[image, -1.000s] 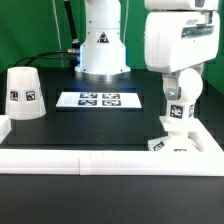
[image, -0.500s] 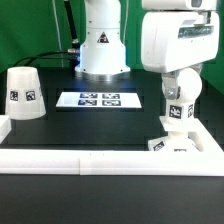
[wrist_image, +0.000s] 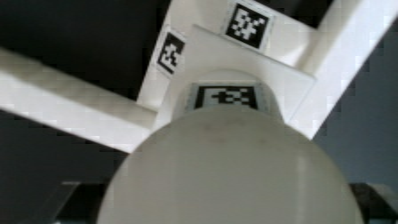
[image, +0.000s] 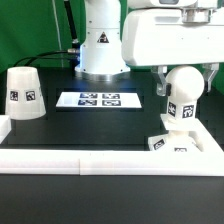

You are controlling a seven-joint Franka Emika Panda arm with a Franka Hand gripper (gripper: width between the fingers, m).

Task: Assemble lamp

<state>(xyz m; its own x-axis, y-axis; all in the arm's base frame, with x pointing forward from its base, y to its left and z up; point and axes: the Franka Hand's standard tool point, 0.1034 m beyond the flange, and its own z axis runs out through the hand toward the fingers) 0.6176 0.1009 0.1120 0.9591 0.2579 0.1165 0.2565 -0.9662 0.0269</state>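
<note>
The white bulb stands upright on the small square base block at the exterior view's right, just behind the white rail. My gripper comes down from above and is shut on the bulb's rounded upper part. In the wrist view the bulb fills the middle, with a dark finger at each side. The tagged base lies beyond it. The cone shade stands alone at the exterior view's far left.
The marker board lies flat in the middle of the black table. A white rail runs along the front and bends back on both sides. The arm's pedestal stands behind the marker board.
The arm's hand has turned over the bulb and now shows much wider, reaching toward the exterior view's left. The bulb has stayed on the base; the shade has not moved.
</note>
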